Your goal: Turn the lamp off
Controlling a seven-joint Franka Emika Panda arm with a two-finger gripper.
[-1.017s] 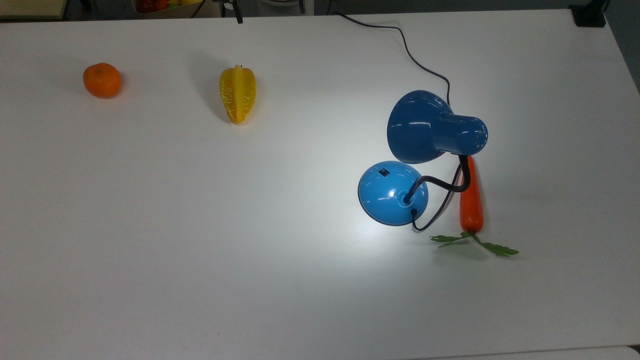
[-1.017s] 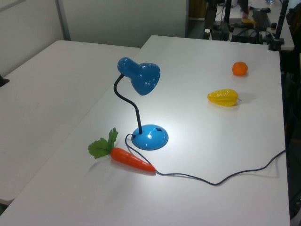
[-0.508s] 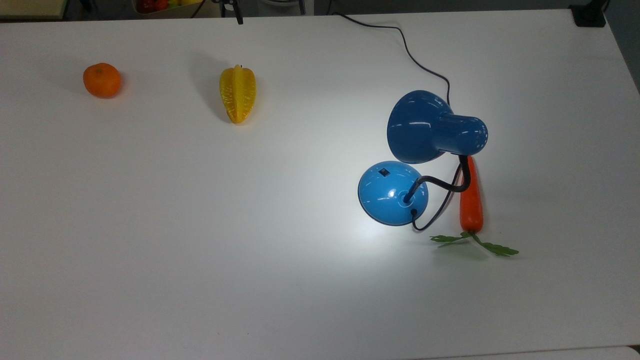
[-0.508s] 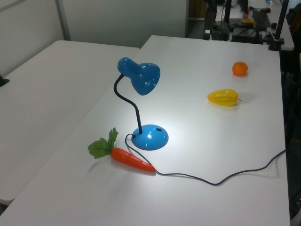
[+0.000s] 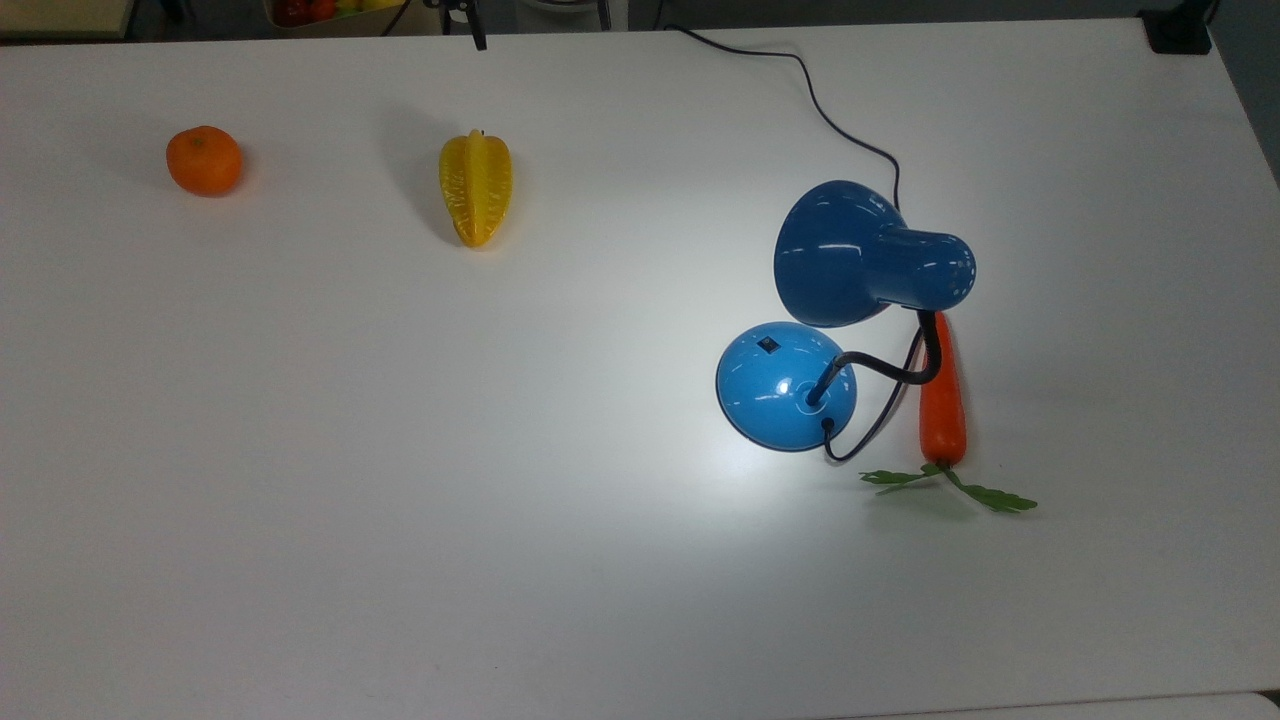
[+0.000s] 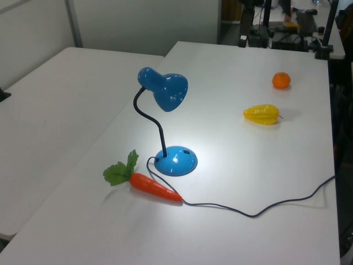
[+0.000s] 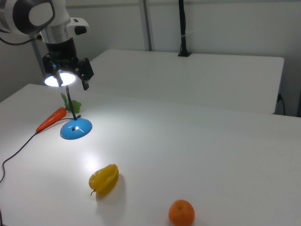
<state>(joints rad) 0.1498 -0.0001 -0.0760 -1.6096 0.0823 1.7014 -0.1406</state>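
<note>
The blue lamp stands on the white table (image 5: 400, 500) at the top view's right, its bell shade (image 5: 850, 255) bent over the round base (image 5: 785, 385). It is lit, with a bright pool of light around the base. A small black switch (image 5: 768, 345) sits on the base's dome. The left view shows the shade (image 6: 168, 91), black neck and base (image 6: 176, 160). In the right view my gripper (image 7: 70, 81) hangs open and empty at the upper left, level with the glowing shade (image 7: 60, 79) and well above the base (image 7: 75, 129).
A carrot (image 5: 942, 395) with green leaves lies right beside the base, under the neck. A yellow starfruit (image 5: 475, 188) and an orange (image 5: 203, 160) lie far off at the top view's left. The black cord (image 5: 830, 110) runs off the top view's far edge.
</note>
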